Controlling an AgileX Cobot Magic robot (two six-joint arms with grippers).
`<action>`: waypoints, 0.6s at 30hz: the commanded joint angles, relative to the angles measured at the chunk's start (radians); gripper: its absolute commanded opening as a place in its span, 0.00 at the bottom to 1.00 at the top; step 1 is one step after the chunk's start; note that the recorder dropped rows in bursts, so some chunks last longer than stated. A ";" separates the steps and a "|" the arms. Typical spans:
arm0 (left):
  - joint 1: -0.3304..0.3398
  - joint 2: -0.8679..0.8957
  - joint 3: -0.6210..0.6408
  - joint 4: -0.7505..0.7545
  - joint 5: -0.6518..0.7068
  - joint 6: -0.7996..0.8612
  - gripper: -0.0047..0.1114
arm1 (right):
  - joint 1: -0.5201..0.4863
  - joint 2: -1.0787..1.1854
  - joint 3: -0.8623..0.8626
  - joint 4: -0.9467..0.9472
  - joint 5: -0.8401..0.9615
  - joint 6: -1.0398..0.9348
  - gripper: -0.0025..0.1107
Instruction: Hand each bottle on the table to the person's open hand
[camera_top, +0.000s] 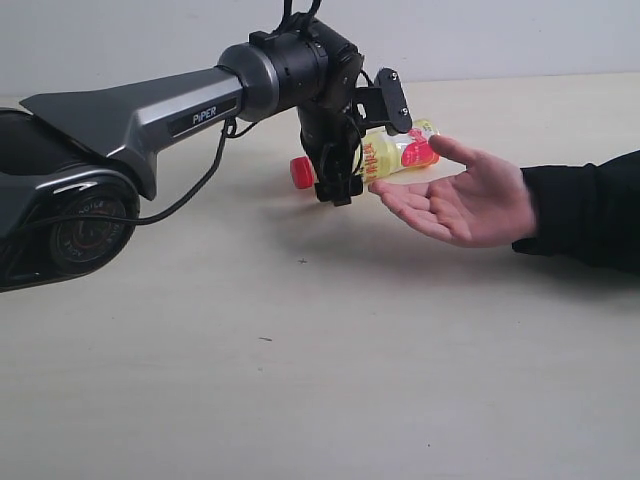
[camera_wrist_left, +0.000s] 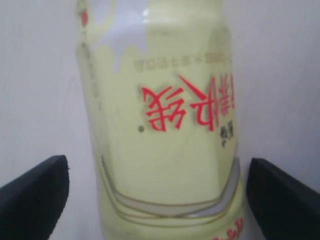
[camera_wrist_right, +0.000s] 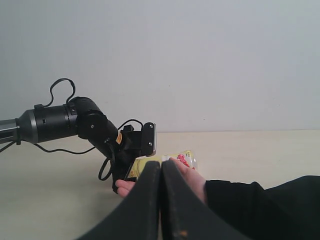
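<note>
Exterior view. The grey and black left arm (camera_top: 150, 115) reaches in from the left over the wide pale beige table (camera_top: 300, 380), and its black left gripper (camera_top: 338, 192) points downward. A small yellow plastic bottle with red lettering (camera_top: 398, 153) lies on its side, crosswise to the gripper. Its round red cap (camera_top: 302, 172) projects on the side away from the person, and its base points toward the thumb of the bare, light-skinned open hand (camera_top: 465, 205). The hand is held palm up, its fingertips just beside the gripper, and a black sleeve (camera_top: 590, 210) covers the wrist. We cannot tell from here whether the bottle rests on the palm or on the table beyond it.

Left wrist view. We see the bottle's body standing between the two black fingers (camera_wrist_left: 35, 195). The jaws are spread wide, with a strip of pale surface showing between the bottle and each finger, so nothing is clamped.

Right wrist view. The dark right gripper (camera_wrist_right: 160, 167) fills the foreground, its jaws pressed together on nothing. It sits well apart from the bottle, which appears just above the hand.
</note>
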 joint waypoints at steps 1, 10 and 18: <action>0.001 0.002 -0.003 -0.010 -0.001 -0.007 0.70 | -0.004 -0.003 -0.005 -0.006 -0.001 -0.002 0.02; 0.001 0.002 -0.003 -0.010 -0.010 -0.003 0.13 | -0.004 -0.003 -0.005 -0.006 -0.001 -0.002 0.02; 0.001 -0.003 -0.003 0.003 -0.019 -0.009 0.04 | -0.004 -0.003 -0.005 -0.006 -0.001 -0.002 0.02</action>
